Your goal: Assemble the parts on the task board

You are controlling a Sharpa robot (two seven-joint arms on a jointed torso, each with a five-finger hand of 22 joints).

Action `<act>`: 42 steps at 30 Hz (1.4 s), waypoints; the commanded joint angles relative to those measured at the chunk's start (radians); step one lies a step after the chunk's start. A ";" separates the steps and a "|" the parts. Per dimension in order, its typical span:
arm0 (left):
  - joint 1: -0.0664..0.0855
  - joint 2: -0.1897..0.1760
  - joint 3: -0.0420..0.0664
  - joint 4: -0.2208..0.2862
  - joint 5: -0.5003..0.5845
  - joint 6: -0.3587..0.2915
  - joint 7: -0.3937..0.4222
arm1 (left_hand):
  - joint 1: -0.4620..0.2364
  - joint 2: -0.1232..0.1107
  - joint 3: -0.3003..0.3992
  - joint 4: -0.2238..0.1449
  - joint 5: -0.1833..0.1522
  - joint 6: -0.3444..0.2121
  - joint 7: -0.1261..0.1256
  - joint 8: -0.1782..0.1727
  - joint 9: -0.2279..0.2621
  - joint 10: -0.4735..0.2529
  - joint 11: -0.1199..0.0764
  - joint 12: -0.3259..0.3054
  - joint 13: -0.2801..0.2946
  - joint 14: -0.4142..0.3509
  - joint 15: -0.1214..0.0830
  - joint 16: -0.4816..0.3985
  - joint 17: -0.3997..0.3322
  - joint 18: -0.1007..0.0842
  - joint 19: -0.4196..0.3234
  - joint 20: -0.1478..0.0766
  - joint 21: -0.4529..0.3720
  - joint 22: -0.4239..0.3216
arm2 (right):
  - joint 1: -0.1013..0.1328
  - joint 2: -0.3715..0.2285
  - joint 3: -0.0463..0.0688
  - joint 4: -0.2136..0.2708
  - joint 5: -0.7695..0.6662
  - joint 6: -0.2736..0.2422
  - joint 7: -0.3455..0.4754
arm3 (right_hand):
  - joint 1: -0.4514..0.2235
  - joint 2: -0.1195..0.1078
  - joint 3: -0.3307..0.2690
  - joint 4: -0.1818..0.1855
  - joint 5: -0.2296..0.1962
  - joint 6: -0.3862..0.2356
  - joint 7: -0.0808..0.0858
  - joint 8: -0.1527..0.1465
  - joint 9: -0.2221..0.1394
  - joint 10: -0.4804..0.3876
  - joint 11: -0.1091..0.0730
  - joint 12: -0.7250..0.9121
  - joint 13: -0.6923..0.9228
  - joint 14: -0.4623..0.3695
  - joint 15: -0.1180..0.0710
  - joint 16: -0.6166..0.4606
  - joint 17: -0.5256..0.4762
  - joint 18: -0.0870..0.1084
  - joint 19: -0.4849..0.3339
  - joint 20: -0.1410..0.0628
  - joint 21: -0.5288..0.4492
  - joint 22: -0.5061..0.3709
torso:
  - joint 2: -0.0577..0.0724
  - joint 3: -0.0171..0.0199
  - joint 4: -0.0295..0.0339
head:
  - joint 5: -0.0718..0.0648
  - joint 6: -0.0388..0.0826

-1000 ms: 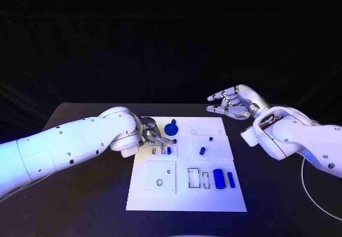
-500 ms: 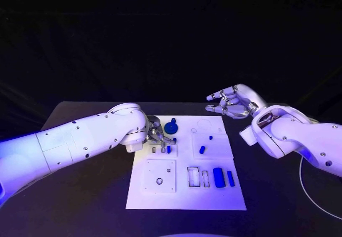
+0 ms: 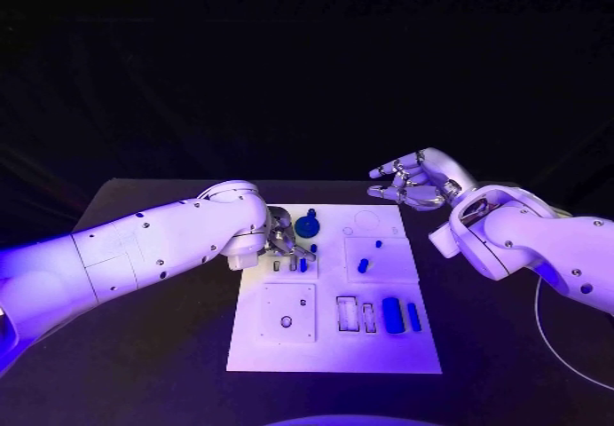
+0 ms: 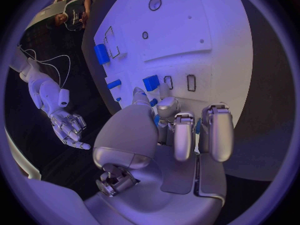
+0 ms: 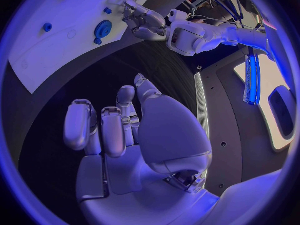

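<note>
A white left arm reaches in over the black desk (image 3: pixel 153 355), its left hand (image 3: pixel 284 241) lowered onto the upper left part of the white board (image 3: pixel 335 351). The fingers (image 4: pixel 215 135) are curled downward and drawn close together over a small blue part (image 4: pixel 155 121) that shows between them in the wrist view; whether they actually grip it cannot be told. Just beyond the fingertips a square blue block (image 4: pixel 151 82) stands on the board beside two small rectangular slots, and a round blue knob (image 3: pixel 307 227) sits right next to the hand on its far side.

Across the middle of the board lie a small blue peg (image 3: pixel 364 264) and a tiny blue dot above it, both well apart from either hand. Along the near edge a thick blue cylinder (image 3: pixel 391 315) and a thinner blue bar (image 3: pixel 413 316) lie side by side, next to outlined rectangular recesses. A raised white square plate with a small hole occupies the lower left quarter.

At the right, the right hand (image 3: pixel 416 180) hangs above the desk past the board's far right corner, palm turned inward, fingers (image 5: pixel 81 125) loosely curled and spread, holding nothing. No writing or labels can be read on the board or parts.
</note>
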 commanded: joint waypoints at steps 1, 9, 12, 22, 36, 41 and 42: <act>0.002 0.005 0.000 0.002 -0.005 0.035 -0.003 | 0.005 0.007 -0.003 -0.002 -0.001 -0.008 -0.003 0.006 0.004 0.003 -0.008 0.005 0.003 0.104 -0.006 0.003 0.263 -0.007 0.052 -0.007 0.004 0.119 | 0.000 0.003 0.000 -0.002 -0.004 0.018 -0.006 | -0.004 0.003 0.000 0.006 0.006 0.005 0.005 0.002 0.000 -0.009 0.001 -0.006 -0.002 0.043 0.003 -0.007 -0.001 0.021 -0.006 -0.002 -0.004 -0.002 | 0.000 0.0003 0.0000 | 0.000 -0.002; 0.002 0.010 0.000 0.005 -0.005 0.038 -0.001 | 0.011 0.010 -0.003 -0.003 -0.001 -0.010 -0.003 0.013 0.011 0.003 -0.009 0.006 0.004 0.104 -0.006 0.003 0.263 -0.008 0.052 -0.007 0.006 0.122 | 0.000 0.008 -0.001 -0.006 -0.004 0.023 -0.011 | -0.004 0.004 0.001 0.007 0.007 0.005 0.005 0.002 0.000 -0.009 0.001 -0.009 -0.004 0.042 0.002 -0.009 -0.003 0.021 -0.007 -0.002 -0.005 -0.003 | 0.000 0.0001 0.0011 | 0.000 -0.006; 0.002 0.011 0.000 0.007 -0.005 0.039 -0.001 | 0.016 0.011 -0.003 -0.004 -0.001 -0.012 -0.004 0.016 0.015 0.004 -0.009 0.006 0.005 0.104 -0.006 0.003 0.263 -0.008 0.053 -0.007 0.007 0.124 | 0.000 0.009 -0.001 -0.007 -0.004 0.025 -0.013 | -0.004 0.004 0.001 0.007 0.007 0.005 0.005 0.002 0.000 -0.009 0.001 -0.009 -0.004 0.042 0.002 -0.009 -0.003 0.021 -0.007 -0.002 -0.005 -0.003 | 0.000 0.0004 0.0008 | 0.000 -0.007; 0.002 0.011 0.000 0.007 -0.005 0.044 0.000 | 0.067 0.020 0.017 -0.025 0.000 -0.027 -0.004 0.037 0.043 0.003 -0.010 0.006 0.005 0.104 -0.007 0.003 0.263 -0.009 0.053 -0.007 0.011 0.130 | 0.000 0.013 -0.002 -0.010 -0.006 0.031 -0.018 | -0.004 0.004 0.001 0.007 0.007 0.005 0.005 0.002 0.000 -0.009 0.001 -0.008 -0.005 0.042 0.002 -0.009 -0.003 0.021 -0.007 -0.002 -0.005 -0.004 | 0.000 0.0006 0.0008 | 0.000 -0.009; 0.002 0.008 0.000 0.004 0.013 0.031 0.001 | 0.340 0.086 0.243 -0.183 0.029 -0.088 -0.005 0.004 0.049 -0.026 -0.015 -0.044 -0.028 0.104 -0.012 0.003 0.263 -0.007 0.047 -0.012 0.003 0.123 | -0.001 0.019 -0.002 -0.020 -0.006 0.044 -0.025 | -0.003 0.007 0.002 0.008 0.009 0.006 0.005 0.002 0.001 -0.009 0.001 -0.010 -0.007 0.041 0.002 -0.012 -0.007 0.022 -0.010 -0.002 -0.008 -0.009 | 0.000 0.0013 0.0011 | 0.000 -0.015; 0.002 -0.004 0.000 0.008 0.044 0.026 0.002 | 0.311 0.007 0.410 -0.174 0.041 -0.082 0.001 -0.011 0.055 -0.019 -0.010 -0.065 -0.044 0.104 -0.004 0.003 0.263 -0.006 0.045 -0.003 0.000 0.123 | -0.001 0.020 -0.003 -0.022 -0.006 0.047 -0.026 | -0.003 0.007 0.002 0.008 0.010 0.006 0.005 0.002 0.000 -0.009 0.001 -0.010 -0.008 0.041 0.002 -0.012 -0.007 0.022 -0.011 -0.002 -0.009 -0.010 | 0.000 0.0016 0.0016 | 0.002 -0.016; 0.002 -0.007 0.000 0.009 0.047 0.025 0.002 | 0.307 0.000 0.424 -0.173 0.041 -0.082 0.001 -0.011 0.056 -0.019 -0.010 -0.065 -0.044 0.104 -0.004 0.003 0.263 -0.006 0.045 -0.003 0.000 0.123 | -0.001 0.021 -0.003 -0.022 -0.006 0.048 -0.026 | -0.003 0.007 0.002 0.008 0.010 0.006 0.005 0.002 0.000 -0.009 0.001 -0.010 -0.008 0.041 0.002 -0.012 -0.007 0.022 -0.011 -0.002 -0.009 -0.010 | 0.000 0.0018 0.0019 | 0.002 -0.017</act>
